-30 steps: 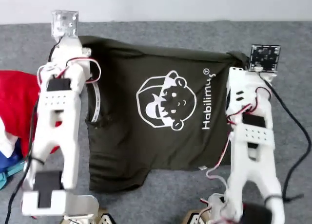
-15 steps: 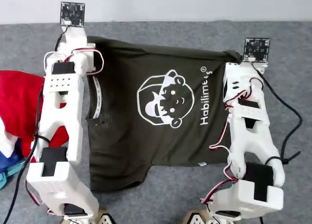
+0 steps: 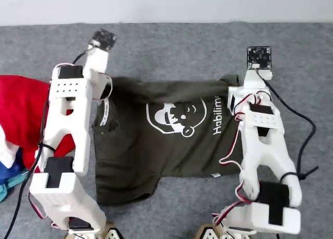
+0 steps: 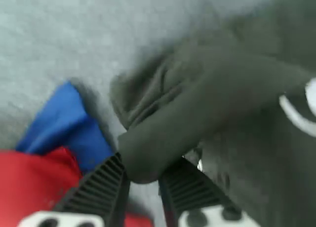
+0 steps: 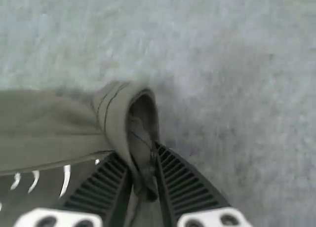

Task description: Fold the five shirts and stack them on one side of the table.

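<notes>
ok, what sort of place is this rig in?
Probably a robotics test bench: grey felt-covered table, left arm and right arm with bare wiring, dark green shirt and red shirt as test items.

**Bench clearance: open lanes and obstructions**

1. Far strip of the bench, beyond the dark shirt: we log bare grey surface, passable across its width.
2. Centre: covered by the shirt, walled in by the left arm and right arm.
3. Outside the left arm: red cloth heap and blue cloth block entry.
4. Outside the right arm: open, save a black cable.
</notes>
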You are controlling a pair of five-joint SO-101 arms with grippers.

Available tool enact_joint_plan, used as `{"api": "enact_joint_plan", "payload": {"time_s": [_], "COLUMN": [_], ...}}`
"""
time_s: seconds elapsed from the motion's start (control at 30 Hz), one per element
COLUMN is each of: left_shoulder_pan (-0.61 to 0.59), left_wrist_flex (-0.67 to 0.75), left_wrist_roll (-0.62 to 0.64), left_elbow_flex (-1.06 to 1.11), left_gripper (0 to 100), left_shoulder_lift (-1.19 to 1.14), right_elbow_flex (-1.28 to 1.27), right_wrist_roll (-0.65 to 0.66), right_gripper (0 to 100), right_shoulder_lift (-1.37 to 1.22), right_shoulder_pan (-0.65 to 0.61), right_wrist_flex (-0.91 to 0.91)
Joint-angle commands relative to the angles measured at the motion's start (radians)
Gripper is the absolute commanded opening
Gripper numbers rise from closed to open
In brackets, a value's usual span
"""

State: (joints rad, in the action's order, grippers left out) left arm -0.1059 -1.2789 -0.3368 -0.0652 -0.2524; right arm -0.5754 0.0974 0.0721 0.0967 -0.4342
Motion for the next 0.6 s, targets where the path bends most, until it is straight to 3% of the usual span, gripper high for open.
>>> {"api": "enact_joint_plan", "payload": {"time_s": [0.0,0.23,0.4,0.57], "left_shoulder_pan": [0.002,0.002,-0.049,-0.074], "left_wrist_flex": [-0.195,-0.48,-0.479,-0.479], "left_wrist_roll": [-0.117,-0.143,-0.161,-0.256], "left_elbow_flex": [-0.084,-0.219,-0.147,0.113], "left_gripper": [2,2,2,2], "left_shoulder_lift": [0.015,0.015,0.069,0.221], "right_elbow_flex": [0.066,0.066,0.066,0.066], "right_wrist_roll": [0.005,0.009,0.011,0.011], "right_gripper": [0.9,0.9,0.9,0.9], "right_shoulder_lift": [0.088,0.15,0.154,0.151], "right_shoulder_pan": [-0.008,-0.007,-0.005,-0.005], "right_wrist_flex": [-0.131,-0.438,-0.616,-0.725]}}
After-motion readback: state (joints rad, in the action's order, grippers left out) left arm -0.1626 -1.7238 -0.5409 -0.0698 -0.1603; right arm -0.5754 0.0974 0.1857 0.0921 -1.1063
